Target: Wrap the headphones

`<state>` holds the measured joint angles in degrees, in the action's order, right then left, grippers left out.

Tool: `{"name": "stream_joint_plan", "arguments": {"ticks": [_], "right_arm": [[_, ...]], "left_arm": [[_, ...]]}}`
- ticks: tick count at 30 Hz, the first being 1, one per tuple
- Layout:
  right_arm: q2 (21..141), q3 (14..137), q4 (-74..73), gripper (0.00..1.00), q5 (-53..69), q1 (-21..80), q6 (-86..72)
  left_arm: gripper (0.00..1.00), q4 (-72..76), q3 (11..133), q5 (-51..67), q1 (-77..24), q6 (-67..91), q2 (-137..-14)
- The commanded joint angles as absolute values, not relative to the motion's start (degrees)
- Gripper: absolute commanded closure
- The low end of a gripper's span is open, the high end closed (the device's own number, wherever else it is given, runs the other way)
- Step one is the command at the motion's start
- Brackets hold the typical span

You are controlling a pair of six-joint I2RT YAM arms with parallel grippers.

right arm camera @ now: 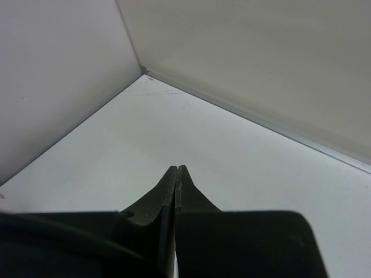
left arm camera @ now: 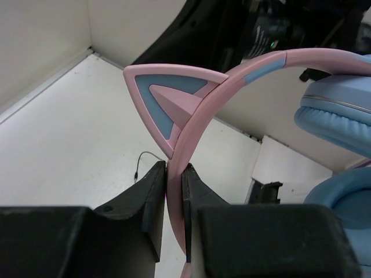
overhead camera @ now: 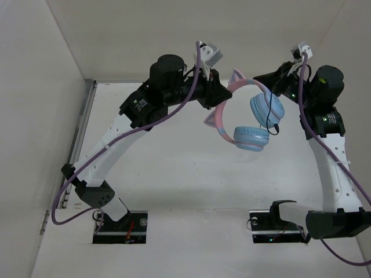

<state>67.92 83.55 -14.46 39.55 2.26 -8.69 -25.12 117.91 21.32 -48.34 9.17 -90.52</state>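
The headphones (overhead camera: 251, 138) hang in the air above the back of the table, with pink headband, cat ears and two light blue ear cups. My left gripper (overhead camera: 223, 95) is shut on the pink headband (left arm camera: 232, 75) just below one cat ear (left arm camera: 168, 98); the band sits pinched between the jaws (left arm camera: 174, 174). A thin black cable (overhead camera: 272, 119) runs down beside the upper ear cup (overhead camera: 266, 108). A thin cable end (left arm camera: 139, 165) shows beyond the fingers. My right gripper (overhead camera: 259, 77) is close to the headband's top. Its jaws (right arm camera: 177, 169) are shut, with nothing visible between them.
White walls enclose the table on the left, back and right (overhead camera: 58, 87). The back corner (right arm camera: 144, 72) lies ahead of the right gripper. Purple arm cables (overhead camera: 139, 130) loop along both arms. The arm bases (overhead camera: 122, 223) stand at the near edge.
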Motion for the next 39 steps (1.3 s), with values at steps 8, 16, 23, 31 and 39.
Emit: {"name": "stream_joint_plan", "arguments": {"ticks": [8,16,23,31,39], "right_arm": [[66.6,85.0,-11.4,1.00,39.9,2.1,-9.6],[67.7,84.0,-12.4,1.00,39.2,2.9,-8.4],[69.0,83.8,-13.5,1.00,38.6,3.5,-8.0],[70.7,88.7,-15.3,1.00,37.4,5.5,-6.6],[73.5,94.0,-19.5,1.00,30.2,9.9,3.5]], "left_arm": [[1.00,-22.4,114.3,18.9,-49.5,4.2,-87.1],[1.00,-24.3,120.8,20.5,-51.8,3.3,-88.9],[1.00,-24.3,123.4,22.3,-53.0,5.0,-90.0],[1.00,-24.0,119.9,23.2,-52.3,5.8,-90.3],[1.00,-24.1,108.4,21.9,-51.3,2.6,-88.2]]}}
